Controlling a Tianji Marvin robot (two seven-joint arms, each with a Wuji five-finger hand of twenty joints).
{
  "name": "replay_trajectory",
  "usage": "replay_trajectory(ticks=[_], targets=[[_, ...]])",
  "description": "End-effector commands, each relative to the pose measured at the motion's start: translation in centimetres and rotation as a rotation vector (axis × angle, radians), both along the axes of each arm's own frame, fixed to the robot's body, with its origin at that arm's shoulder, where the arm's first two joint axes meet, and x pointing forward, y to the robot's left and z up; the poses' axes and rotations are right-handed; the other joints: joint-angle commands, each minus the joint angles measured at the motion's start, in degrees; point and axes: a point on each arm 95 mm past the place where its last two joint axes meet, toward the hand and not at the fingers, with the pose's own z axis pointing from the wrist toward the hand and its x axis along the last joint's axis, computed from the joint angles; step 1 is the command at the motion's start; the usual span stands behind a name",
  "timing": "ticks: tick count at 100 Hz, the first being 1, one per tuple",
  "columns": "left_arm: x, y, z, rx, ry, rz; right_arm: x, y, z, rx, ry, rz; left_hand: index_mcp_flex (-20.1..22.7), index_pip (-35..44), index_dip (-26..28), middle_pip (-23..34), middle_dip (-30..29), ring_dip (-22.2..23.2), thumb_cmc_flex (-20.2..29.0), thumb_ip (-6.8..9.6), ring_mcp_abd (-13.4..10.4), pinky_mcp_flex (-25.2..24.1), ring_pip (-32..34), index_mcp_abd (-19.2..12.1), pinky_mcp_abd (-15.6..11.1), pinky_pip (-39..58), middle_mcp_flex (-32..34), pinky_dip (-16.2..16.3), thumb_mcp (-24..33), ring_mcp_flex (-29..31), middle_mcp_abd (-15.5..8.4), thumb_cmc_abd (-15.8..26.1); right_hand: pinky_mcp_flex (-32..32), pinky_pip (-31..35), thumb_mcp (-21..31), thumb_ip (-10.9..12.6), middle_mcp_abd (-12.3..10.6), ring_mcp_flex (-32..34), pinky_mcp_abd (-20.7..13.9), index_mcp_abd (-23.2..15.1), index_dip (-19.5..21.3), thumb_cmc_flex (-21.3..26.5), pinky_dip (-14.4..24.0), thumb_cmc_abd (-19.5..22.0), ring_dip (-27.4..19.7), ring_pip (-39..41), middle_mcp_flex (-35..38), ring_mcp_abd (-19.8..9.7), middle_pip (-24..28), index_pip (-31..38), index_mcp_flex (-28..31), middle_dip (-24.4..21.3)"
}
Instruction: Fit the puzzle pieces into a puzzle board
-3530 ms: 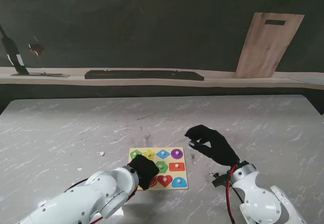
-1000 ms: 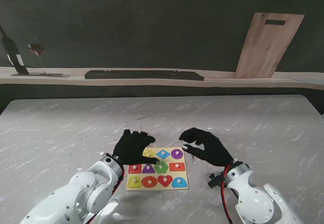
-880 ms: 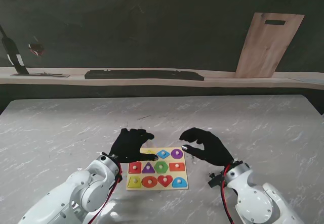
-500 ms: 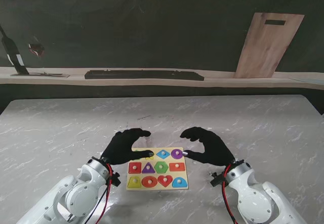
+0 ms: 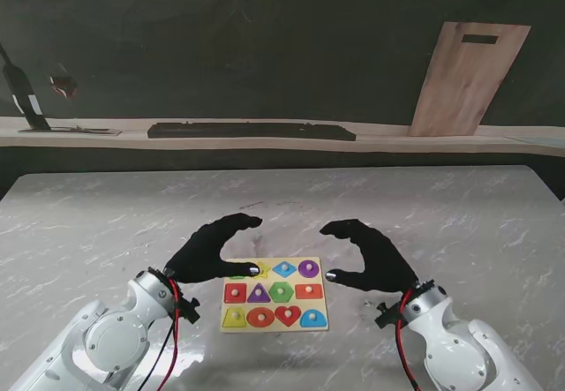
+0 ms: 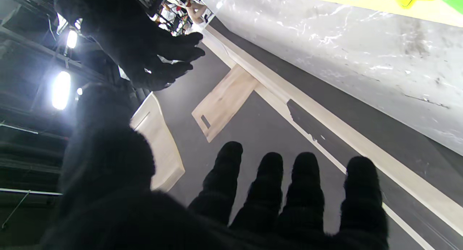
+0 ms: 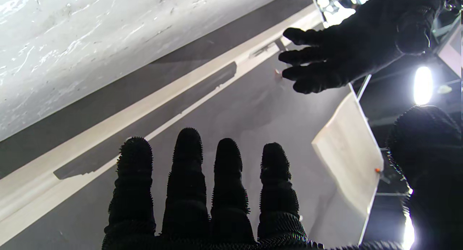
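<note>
1. Clearly, the puzzle board (image 5: 274, 294) lies flat on the marble bench (image 5: 106, 223), lower centre of the stand view, with every visible slot holding a coloured puzzle piece (image 5: 308, 268).
2. We judge the pieces light, stiff and small, each topped with a pale knob, the natural place to pinch; the thin board could slide on the smooth stone.
3. Our left hand (image 5: 210, 250) hovers over the board's left edge and our right hand (image 5: 371, 254) beside its right edge, both released, fingers (image 6: 305, 185) spread, grasping nothing.
4. A cutting board (image 5: 468, 78) leans upper right; a wine bottle (image 5: 19, 91) stands upper left.
5. We can read no writing anywhere.
</note>
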Motion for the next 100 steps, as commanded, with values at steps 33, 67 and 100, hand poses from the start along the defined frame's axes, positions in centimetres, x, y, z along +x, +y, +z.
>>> replay_trajectory(ticks=[33, 67, 100], targets=[[0.5, 1.3, 0.4, -0.096, 0.018, 0.032, -0.6, -0.2, 0.3, 0.042, -0.006, -0.003, 0.0, -2.1, -0.6, -2.2, -1.3, -1.3, 0.4, 2.51, -3.0, -0.1, -2.8, -1.0, -4.8, -4.7, -0.2, 0.0, 2.3, -0.2, -1.6, -1.6, -1.6, -2.2, 0.7, -1.0, -0.1, -3.0, -1.8, 1.5, -3.1, -4.0, -1.8, -0.1, -1.7, -1.8, -2.1, -1.0, -1.5, -4.2, -5.6, -1.0], [-0.2, 2.2, 0.5, -0.107, 0.030, 0.020, -1.0, -0.4, 0.7, 0.051, -0.045, -0.003, 1.3, -2.3, -0.2, -2.4, -1.1, -0.8, 0.3, 2.39, -2.7, 1.1, -2.5, -1.6, -4.3, -5.7, 1.8, 1.2, 3.1, 1.7, -1.4, -1.4, -1.6, -1.7, 0.6, -1.1, 0.0, -2.7, -1.6, 0.2, -2.7, -3.9, -1.3, 0.6, -1.4, -1.2, -0.8, -0.8, -1.3, -2.5, -2.6, -0.9], [-0.8, 2.4, 0.7, -0.095, 0.013, 0.042, -0.9, -0.3, 0.8, 0.063, -0.051, -0.001, 2.0, -2.3, 0.0, -2.5, -0.8, 0.0, 0.5, 2.29, -2.4, 1.6, -2.1, -1.8, -3.4, -5.2, 2.5, 3.0, 3.7, 2.4, -1.4, -1.0, -1.5, -1.3, 0.5, -1.1, -0.2, -2.1, -1.6, -0.5, -2.4, -3.4, -1.0, 0.8, -1.0, -0.6, -0.1, -0.8, -1.1, -2.2, -2.1, -0.8]])
